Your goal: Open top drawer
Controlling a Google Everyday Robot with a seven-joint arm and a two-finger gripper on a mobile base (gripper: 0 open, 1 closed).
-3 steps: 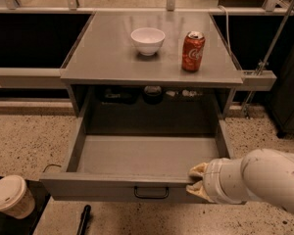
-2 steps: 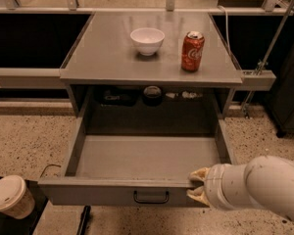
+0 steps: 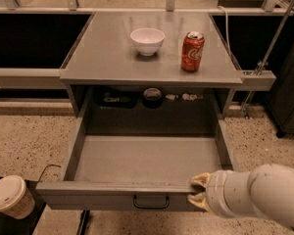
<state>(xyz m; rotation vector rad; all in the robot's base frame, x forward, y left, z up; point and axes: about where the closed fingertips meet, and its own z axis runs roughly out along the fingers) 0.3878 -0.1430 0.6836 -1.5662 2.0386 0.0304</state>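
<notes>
The top drawer point(image 3: 103, 196) is a wide grey metal drawer standing pulled far out from under the grey table, its inside bare. A small dark bar handle point(image 3: 151, 202) sits at the centre of its flat front. My gripper point(image 3: 199, 190), on a white arm coming in from the lower right, is at the right end of the drawer front. Its two tan fingertips point(image 3: 201, 179) are closed over the front panel's top edge and face. No other drawers show.
On the grey tabletop point(image 3: 103, 58) stand a white bowl point(image 3: 147, 40) and a red soda can point(image 3: 192, 51). Dark small items point(image 3: 152, 96) lie at the back of the cavity. A lidded paper cup point(image 3: 10, 196) stands at lower left. The floor is speckled.
The drawer has slid a little further out toward the camera, and my gripper has moved with it, still on the front's right end.
</notes>
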